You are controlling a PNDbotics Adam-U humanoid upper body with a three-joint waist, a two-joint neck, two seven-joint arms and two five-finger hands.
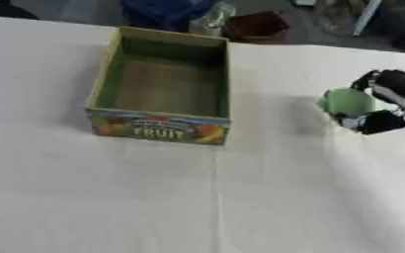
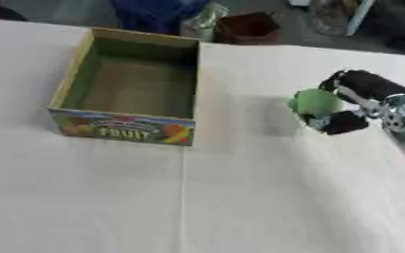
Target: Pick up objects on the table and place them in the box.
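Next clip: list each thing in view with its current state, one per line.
Fruit box: open-topped, upright, nothing visible inside.
Green object: held by the right robot hand, right of the box.
Right robot hand: fingers curled round the green object.
Left robot hand: not in view.

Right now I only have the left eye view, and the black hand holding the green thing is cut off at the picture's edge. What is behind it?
Observer: The right eye view shows the whole right hand, curled round the green object, with a silver wrist behind it.
Operator: And where does the arm go from there?
Observer: It slants down and leaves at that view's right edge, over the white table.
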